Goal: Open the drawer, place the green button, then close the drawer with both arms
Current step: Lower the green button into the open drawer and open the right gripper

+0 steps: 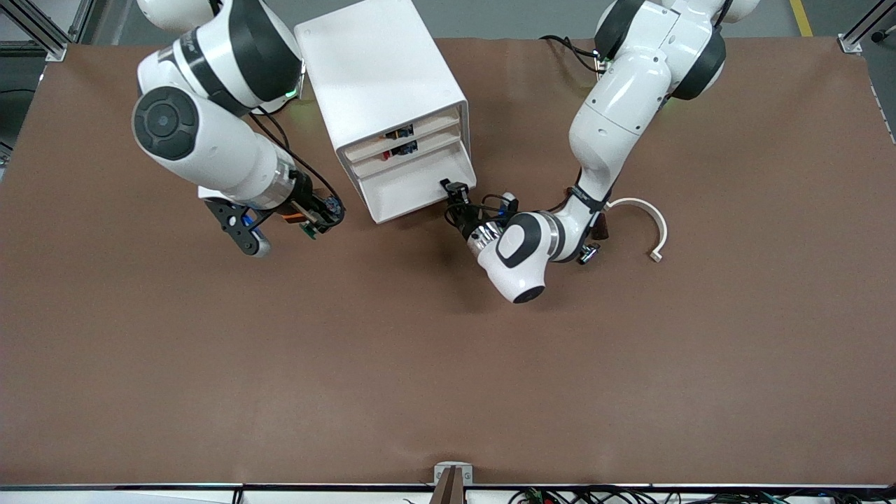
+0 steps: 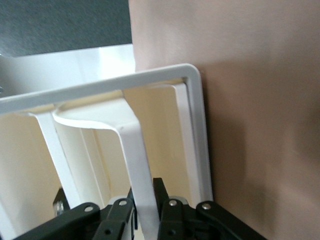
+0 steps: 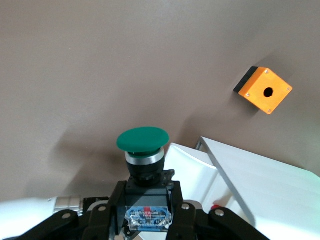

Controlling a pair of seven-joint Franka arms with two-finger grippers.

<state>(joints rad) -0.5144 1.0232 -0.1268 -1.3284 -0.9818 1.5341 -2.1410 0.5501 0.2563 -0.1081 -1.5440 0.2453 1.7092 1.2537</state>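
The white cabinet point(image 1: 378, 70) stands near the robots' bases. Its third drawer point(image 1: 413, 189) from the top is pulled out and shows a bare white inside. My left gripper point(image 1: 453, 190) is at the drawer's front corner. In the left wrist view that gripper point(image 2: 145, 192) is shut on a thin white strip of the drawer point(image 2: 141, 160). My right gripper point(image 1: 323, 213) hangs over the table beside the cabinet, toward the right arm's end. It is shut point(image 3: 146, 192) on the button's point(image 3: 143, 140) black-blue body, with the green cap pointing away from the wrist.
An orange cube with a hole point(image 3: 263, 89) lies on the brown table. A white curved strip point(image 1: 647, 224) lies by the left arm. The two upper drawers point(image 1: 400, 140) hold red-black parts.
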